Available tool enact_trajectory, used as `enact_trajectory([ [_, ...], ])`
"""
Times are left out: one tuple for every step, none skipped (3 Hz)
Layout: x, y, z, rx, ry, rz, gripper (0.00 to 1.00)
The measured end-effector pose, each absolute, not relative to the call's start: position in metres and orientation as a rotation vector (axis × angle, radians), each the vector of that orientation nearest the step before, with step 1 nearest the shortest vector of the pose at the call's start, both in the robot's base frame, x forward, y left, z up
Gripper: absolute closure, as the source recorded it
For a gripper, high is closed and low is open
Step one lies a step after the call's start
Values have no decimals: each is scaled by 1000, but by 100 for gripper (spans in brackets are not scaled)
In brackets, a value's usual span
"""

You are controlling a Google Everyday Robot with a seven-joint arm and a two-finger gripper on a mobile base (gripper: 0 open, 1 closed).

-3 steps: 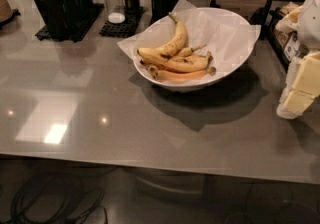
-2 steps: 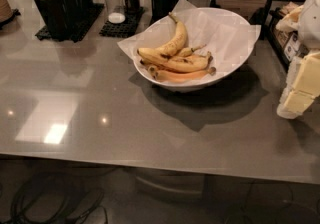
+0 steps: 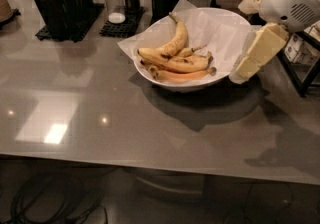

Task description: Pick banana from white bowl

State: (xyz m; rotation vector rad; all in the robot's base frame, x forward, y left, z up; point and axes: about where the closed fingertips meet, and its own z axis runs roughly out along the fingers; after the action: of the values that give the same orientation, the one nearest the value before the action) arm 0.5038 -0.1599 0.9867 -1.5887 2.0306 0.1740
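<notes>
shifted left since a second ago: gripper (image 3: 243,70) now at right rim of white bowl (image 3: 184,87), apart from banana (image 3: 175,62); nothing seen held, can't tell how far open.

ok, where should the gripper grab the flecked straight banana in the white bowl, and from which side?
Probably its right-of-middle stretch, from above. The banana lies flat across the white bowl; the curved banana overlaps its left part and the orange-tinted banana hugs its near side, so jaws should straddle its width there. The gripper sits by the bowl's right rim.
</notes>
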Motion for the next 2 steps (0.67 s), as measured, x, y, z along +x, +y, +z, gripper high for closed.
enact_trajectory([
  [506,-156,987,-1582,2022,203,0],
  [512,-155,977,-1502,2019,252,0],
])
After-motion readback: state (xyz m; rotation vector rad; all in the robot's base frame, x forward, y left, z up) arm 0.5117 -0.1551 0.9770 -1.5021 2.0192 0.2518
